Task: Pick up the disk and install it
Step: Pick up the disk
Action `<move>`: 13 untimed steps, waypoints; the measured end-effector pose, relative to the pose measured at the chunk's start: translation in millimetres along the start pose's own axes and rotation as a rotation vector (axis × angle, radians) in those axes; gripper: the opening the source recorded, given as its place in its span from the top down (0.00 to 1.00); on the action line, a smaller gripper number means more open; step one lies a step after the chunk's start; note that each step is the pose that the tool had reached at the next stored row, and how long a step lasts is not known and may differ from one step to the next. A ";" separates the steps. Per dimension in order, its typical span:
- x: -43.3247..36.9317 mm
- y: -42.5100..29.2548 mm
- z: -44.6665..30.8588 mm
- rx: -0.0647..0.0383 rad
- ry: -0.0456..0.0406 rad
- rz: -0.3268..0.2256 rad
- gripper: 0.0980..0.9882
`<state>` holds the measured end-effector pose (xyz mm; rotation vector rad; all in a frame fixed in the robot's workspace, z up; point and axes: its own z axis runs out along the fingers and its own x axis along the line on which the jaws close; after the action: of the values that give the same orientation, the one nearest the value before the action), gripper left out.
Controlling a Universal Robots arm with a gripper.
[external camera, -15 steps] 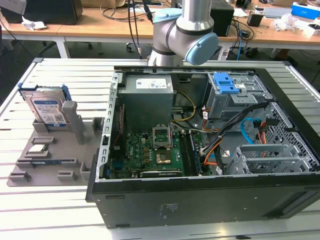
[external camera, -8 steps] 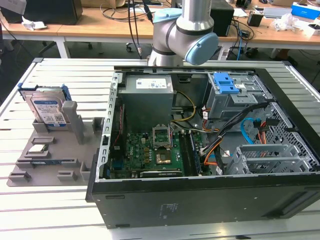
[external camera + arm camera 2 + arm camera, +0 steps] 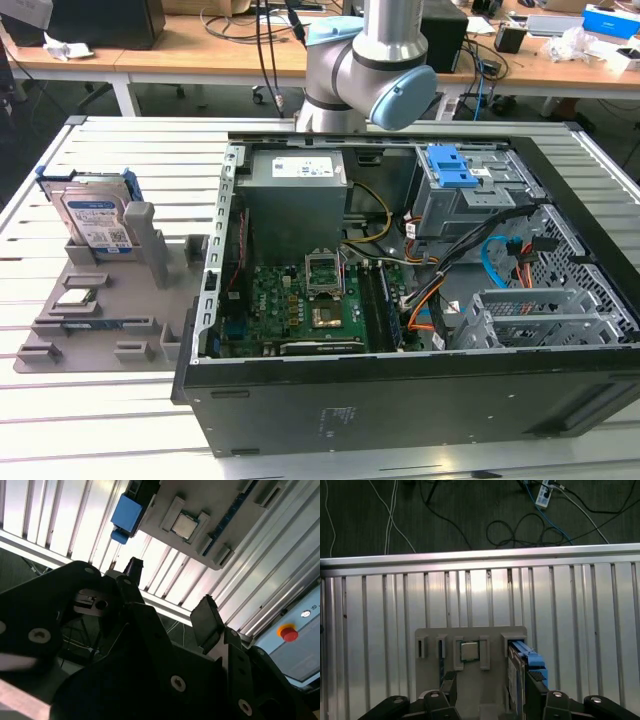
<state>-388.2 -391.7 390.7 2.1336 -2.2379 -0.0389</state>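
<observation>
Nearest to my camera is the claw [image 3: 491,681]. In both wrist views its two black fingers [image 3: 206,611] stand well apart with nothing between them, so it is open wide and it holds nothing. It hangs above the gray holder [image 3: 432,635], and I judge it is not touching anything.

Just beyond one finger, in the first wrist view, is the disk [image 3: 516,672]. It stands upright on its long edge in a slot at a corner of the gray holder. In the exterior view this is the far corner on the exterior view's left.

I judge the disk to be stiff and rather heavy for its size. Its metal faces look smooth and may slip, and a drop or knock could damage it. I would take hold across its thin width, one finger on each flat face near the free upper edge, and not on the blue bracket [image 3: 529,661] alone, because the plastic may flex.

The disk is a flat silver rectangle with a white-and-blue label on the face, framed in blue.

A small square chip [image 3: 468,651] lies further along the holder. The holder rests on the slatted table [image 3: 370,630], beside the open computer case [image 3: 400,400].
</observation>
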 end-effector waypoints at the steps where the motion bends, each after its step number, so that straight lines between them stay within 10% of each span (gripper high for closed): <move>1: 0.0 0.0 0.0 0.000 -0.0001 0.000 0.37; 3: 0.0 0.0 0.0 0.001 -0.0002 0.001 0.37; 7: 0.0 0.1 0.5 0.061 -0.0030 0.002 0.37; 13: -0.2 0.1 0.5 0.065 -0.0032 0.002 0.37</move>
<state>-388.3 -391.5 390.2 2.1649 -2.2731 0.0306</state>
